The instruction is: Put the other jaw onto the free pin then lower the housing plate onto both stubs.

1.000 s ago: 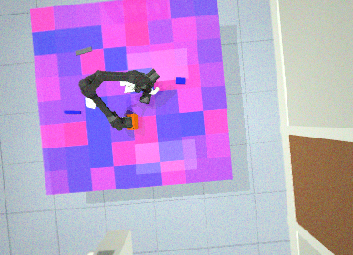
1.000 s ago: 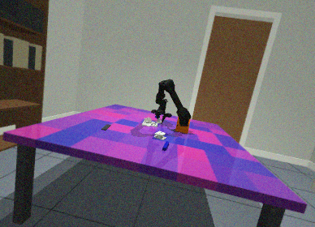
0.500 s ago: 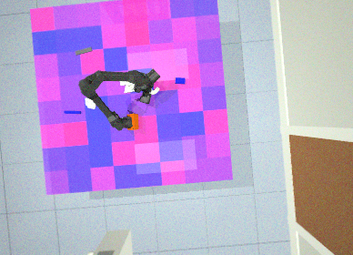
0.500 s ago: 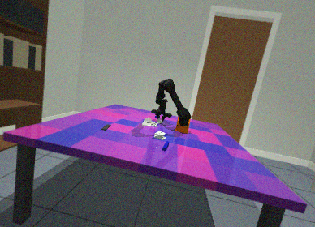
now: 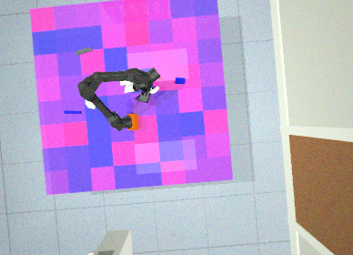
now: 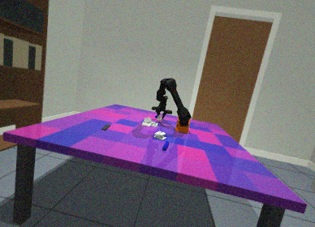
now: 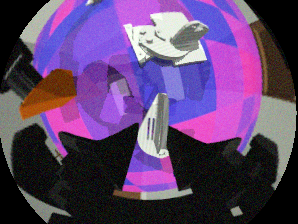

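Note:
A loose white jaw point(image 7: 154, 132) point(image 5: 155, 89) stands on edge between the black fingers. My gripper point(image 7: 150, 125) point(image 6: 161, 115) is shut on it, low over the table; whether it is clear of the table top I cannot tell. The white base plate point(image 7: 198, 54) point(image 5: 126, 86) lies beyond the fingertips, apart from the held jaw. The other jaw point(image 7: 191, 34) sits on that base. The free pin is too small to make out. Another white part, seemingly the housing plate point(image 6: 160, 135) point(image 5: 90, 105), lies farther off, partly under the arm in the top view.
The orange block point(image 5: 134, 121) point(image 6: 182, 126) point(image 7: 57, 92) is at the arm's foot. A blue block point(image 5: 180, 80) lies beyond the gripper. A thin blue bar point(image 5: 73, 112) point(image 6: 166, 146) and a grey bar point(image 5: 84, 51) point(image 6: 106, 127) lie toward one side of the table.

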`<state>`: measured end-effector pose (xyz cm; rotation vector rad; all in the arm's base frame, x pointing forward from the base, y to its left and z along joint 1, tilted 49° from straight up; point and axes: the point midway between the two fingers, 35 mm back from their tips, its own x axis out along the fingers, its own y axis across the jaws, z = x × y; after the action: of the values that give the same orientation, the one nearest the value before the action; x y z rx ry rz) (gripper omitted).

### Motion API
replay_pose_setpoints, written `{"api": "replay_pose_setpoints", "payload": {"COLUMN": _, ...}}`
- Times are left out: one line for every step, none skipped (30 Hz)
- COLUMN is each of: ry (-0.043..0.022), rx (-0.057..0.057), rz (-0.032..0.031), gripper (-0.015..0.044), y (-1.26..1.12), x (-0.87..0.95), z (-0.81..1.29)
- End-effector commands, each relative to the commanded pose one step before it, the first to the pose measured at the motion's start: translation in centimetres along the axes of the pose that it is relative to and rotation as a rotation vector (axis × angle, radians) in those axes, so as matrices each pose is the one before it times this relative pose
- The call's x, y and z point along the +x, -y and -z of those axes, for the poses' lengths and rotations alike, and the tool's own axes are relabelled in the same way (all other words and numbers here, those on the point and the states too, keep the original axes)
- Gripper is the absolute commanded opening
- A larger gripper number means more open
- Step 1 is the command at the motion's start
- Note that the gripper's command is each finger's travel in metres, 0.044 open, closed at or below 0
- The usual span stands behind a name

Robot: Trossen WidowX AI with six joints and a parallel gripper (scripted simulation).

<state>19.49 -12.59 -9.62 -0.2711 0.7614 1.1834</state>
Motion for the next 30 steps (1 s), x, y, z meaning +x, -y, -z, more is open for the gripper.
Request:
{"api": "replay_pose_setpoints", "payload": {"ry": -0.00609, "rx": -0.0072, "rz": 0.00425, "gripper": 0.0134, "y": 0.114, "x": -1.502, "z": 0.073}}
{"api": "replay_pose_setpoints", "payload": {"ry": 0.00002, "rx": 0.0003, "rz": 0.00006, "gripper": 0.0134, "y": -0.008, "x": -0.32, "z": 0.001}}
{"api": "replay_pose_setpoints", "payload": {"ry": 0.00006, "rx": 0.0003, "rz": 0.00005, "gripper": 0.0134, "y": -0.012, "x": -0.321, "z": -0.001}}
{"api": "replay_pose_setpoints", "payload": {"ry": 0.00009, "rx": 0.0003, "rz": 0.00004, "gripper": 0.0134, "y": -0.016, "x": -0.322, "z": -0.003}}
{"api": "replay_pose_setpoints", "payload": {"ry": 0.00012, "rx": 0.0003, "rz": 0.00002, "gripper": 0.0134, "y": -0.02, "x": -0.323, "z": -0.004}}
{"api": "replay_pose_setpoints", "payload": {"ry": 0.00015, "rx": 0.0002, "rz": 0.00001, "gripper": 0.0134, "y": -0.023, "x": -0.324, "z": -0.006}}
{"api": "replay_pose_setpoints", "payload": {"ry": 0.00018, "rx": 0.0002, "rz": 0.0, "gripper": 0.0134, "y": -0.027, "x": -0.325, "z": -0.008}}
{"api": "replay_pose_setpoints", "payload": {"ry": 0.00021, "rx": 0.0002, "rz": -0.00001, "gripper": 0.0134, "y": -0.031, "x": -0.326, "z": -0.01}}
{"api": "replay_pose_setpoints", "payload": {"ry": 0.00024, "rx": 0.0002, "rz": -0.00002, "gripper": 0.0134, "y": -0.035, "x": -0.326, "z": -0.012}}
{"api": "replay_pose_setpoints", "payload": {"ry": 0.00027, "rx": 0.0002, "rz": -0.00004, "gripper": 0.0134, "y": -0.039, "x": -0.327, "z": -0.013}}
{"api": "replay_pose_setpoints", "payload": {"ry": 0.00025, "rx": 0.0002, "rz": -0.00004, "gripper": 0.0134, "y": -0.035, "x": -0.267, "z": -0.012}}
{"api": "replay_pose_setpoints", "payload": {"ry": 0.00016, "rx": 0.0001, "rz": -0.00003, "gripper": 0.0134, "y": -0.022, "x": -0.161, "z": -0.008}}
{"api": "replay_pose_setpoints", "payload": {"ry": 0.00005, "rx": 0.0, "rz": -0.00001, "gripper": 0.0134, "y": -0.008, "x": -0.054, "z": -0.003}}
{"api": "replay_pose_setpoints", "payload": {"ry": 0.0, "rx": 0.0, "rz": 0.0, "gripper": 0.0134, "y": 0.0, "x": 0.0, "z": 0.0}}
{"api": "replay_pose_setpoints", "payload": {"ry": 0.0, "rx": 0.0, "rz": 0.0, "gripper": 0.0134, "y": 0.0, "x": 0.0, "z": 0.0}}
{"api": "replay_pose_setpoints", "payload": {"ry": 0.0, "rx": 0.0, "rz": 0.0, "gripper": 0.0134, "y": 0.0, "x": 0.0, "z": 0.0}}
{"api": "replay_pose_setpoints", "payload": {"ry": -0.00017, "rx": 0.0034, "rz": 0.00005, "gripper": 0.0134, "y": 0.008, "x": -0.01, "z": -0.054}}
{"api": "replay_pose_setpoints", "payload": {"ry": -0.00051, "rx": 0.0102, "rz": 0.00016, "gripper": 0.0134, "y": 0.023, "x": -0.031, "z": -0.163}}
{"api": "replay_pose_setpoints", "payload": {"ry": -0.00083, "rx": 0.017, "rz": 0.00028, "gripper": 0.0134, "y": 0.034, "x": -0.051, "z": -0.272}}
{"api": "replay_pose_setpoints", "payload": {"ry": -0.00096, "rx": 0.0205, "rz": 0.00036, "gripper": 0.0134, "y": 0.033, "x": -0.059, "z": -0.33}}
{"api": "replay_pose_setpoints", "payload": {"ry": -0.00091, "rx": 0.0205, "rz": 0.00037, "gripper": 0.0134, "y": 0.023, "x": -0.057, "z": -0.331}}
{"api": "replay_pose_setpoints", "payload": {"ry": -0.00086, "rx": 0.0205, "rz": 0.00038, "gripper": 0.0134, "y": 0.012, "x": -0.055, "z": -0.332}}
{"api": "replay_pose_setpoints", "payload": {"ry": -0.00081, "rx": 0.0205, "rz": 0.00039, "gripper": 0.0134, "y": 0.002, "x": -0.052, "z": -0.332}}
{"api": "replay_pose_setpoints", "payload": {"ry": -0.00077, "rx": 0.0204, "rz": 0.0004, "gripper": 0.0134, "y": -0.008, "x": -0.05, "z": -0.333}}
{"api": "replay_pose_setpoints", "payload": {"ry": -0.00072, "rx": 0.0204, "rz": 0.0004, "gripper": 0.0134, "y": -0.018, "x": -0.048, "z": -0.332}}
{"api": "replay_pose_setpoints", "payload": {"ry": -0.00067, "rx": 0.0204, "rz": 0.00041, "gripper": 0.0134, "y": -0.029, "x": -0.046, "z": -0.332}}
{"api": "replay_pose_setpoints", "payload": {"ry": -0.00062, "rx": 0.0204, "rz": 0.00041, "gripper": 0.0134, "y": -0.039, "x": -0.044, "z": -0.331}}
{"api": "replay_pose_setpoints", "payload": {"ry": -0.00058, "rx": 0.0204, "rz": 0.0004, "gripper": 0.0134, "y": -0.049, "x": -0.042, "z": -0.33}}
{"api": "replay_pose_setpoints", "payload": {"ry": -0.00053, "rx": 0.0204, "rz": 0.0004, "gripper": 0.0134, "y": -0.059, "x": -0.04, "z": -0.328}}
{"api": "replay_pose_setpoints", "payload": {"ry": -0.00049, "rx": 0.0203, "rz": 0.00039, "gripper": 0.0134, "y": -0.069, "x": -0.037, "z": -0.326}}
